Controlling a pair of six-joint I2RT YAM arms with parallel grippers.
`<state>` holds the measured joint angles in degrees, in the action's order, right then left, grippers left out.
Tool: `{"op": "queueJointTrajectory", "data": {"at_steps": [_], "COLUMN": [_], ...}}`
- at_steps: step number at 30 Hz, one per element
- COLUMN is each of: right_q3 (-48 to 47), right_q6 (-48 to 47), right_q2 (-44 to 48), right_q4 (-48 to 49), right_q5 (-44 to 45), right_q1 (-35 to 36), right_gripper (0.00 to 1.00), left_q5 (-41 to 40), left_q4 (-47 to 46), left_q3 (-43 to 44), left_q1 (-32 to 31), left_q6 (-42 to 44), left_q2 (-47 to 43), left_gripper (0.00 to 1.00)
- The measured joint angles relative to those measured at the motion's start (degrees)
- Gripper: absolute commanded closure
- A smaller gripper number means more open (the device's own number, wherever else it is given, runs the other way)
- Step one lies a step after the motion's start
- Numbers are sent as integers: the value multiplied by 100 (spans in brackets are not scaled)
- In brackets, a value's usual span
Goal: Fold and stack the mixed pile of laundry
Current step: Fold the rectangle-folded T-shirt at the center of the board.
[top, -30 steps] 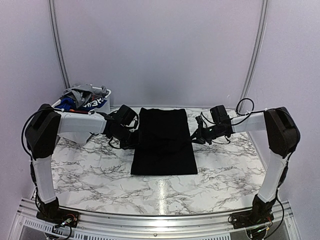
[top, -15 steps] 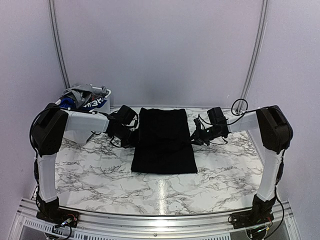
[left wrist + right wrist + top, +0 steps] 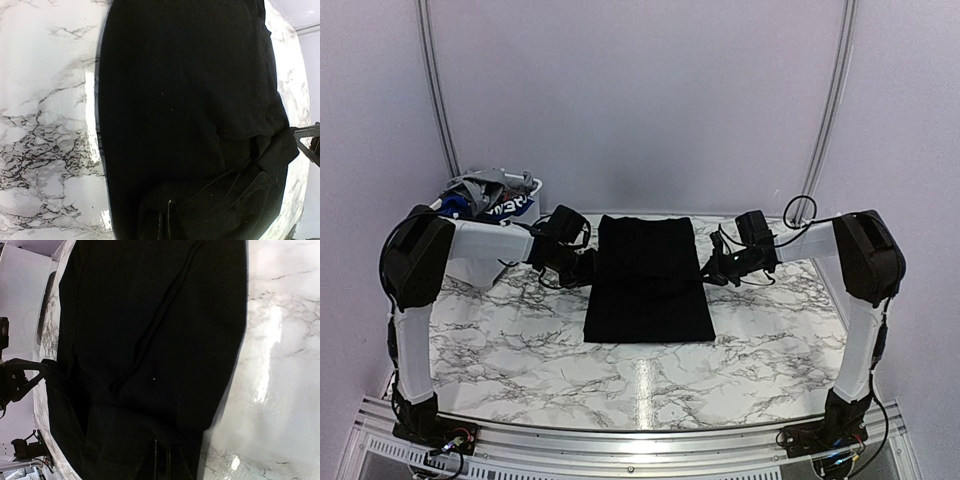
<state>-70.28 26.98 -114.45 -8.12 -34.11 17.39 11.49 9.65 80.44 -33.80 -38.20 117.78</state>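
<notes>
A large black garment [image 3: 649, 283] lies flat as a tall rectangle in the middle of the marble table [image 3: 500, 330]. My left gripper [image 3: 591, 268] is at its left edge and my right gripper [image 3: 705, 272] at its right edge, both at mid-height. In the left wrist view the left gripper [image 3: 167, 216] is shut with black cloth [image 3: 180, 100] bunched around its tips. The right gripper [image 3: 161, 456] looks the same in the right wrist view, shut in the cloth [image 3: 150, 325]. The rest of the mixed laundry pile [image 3: 485, 193], grey and blue pieces, sits at the back left.
A white plastic basket [image 3: 534, 186] holds the pile at the back left corner, behind the left arm. Pale walls close in the table at the back and sides. Bare marble lies in front of the garment.
Both grippers have shifted slightly toward the back of the table, and the black garment's near edge has slid a little away from me with them. Both stayed shut.
</notes>
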Motion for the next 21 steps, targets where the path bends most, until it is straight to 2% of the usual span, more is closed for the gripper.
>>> {"op": "queueJointTrajectory", "data": {"at_steps": [1, 2, 4, 6, 9, 13, 21], "right_q3": [0, 0, 0, 0, -20, -57, 63], "right_q6": [0, 0, 0, -15, -85, -332, -568], "right_q2": [0, 0, 0, 0, 33, 407, 1300], "right_q4": [4, 11, 13, 13, -70, -424, -632], "right_q5": [0, -2, -13, -28, -4, 105, -72], "right_q1": [0, 0, 0, -2, -2, -11, 11], "right_gripper": [98, 93, 83, 68, 56, 54, 57], "left_q5": [0, 2, 4, -4, -31, -61, 339], "left_q4": [-31, -50, -79, -138, -175, -125, 162], "left_q3": [0, 0, -2, -42, -160, -297, 175], "left_q1": [15, 26, 37, 52, 85, 116, 70], "left_q6": [-11, -15, -31, -28, 151, 531, 1746], "left_q2": [0, 2, 2, -4, -63, -354, -605], "left_gripper": [85, 80, 64, 49, 28, 18, 13]}}
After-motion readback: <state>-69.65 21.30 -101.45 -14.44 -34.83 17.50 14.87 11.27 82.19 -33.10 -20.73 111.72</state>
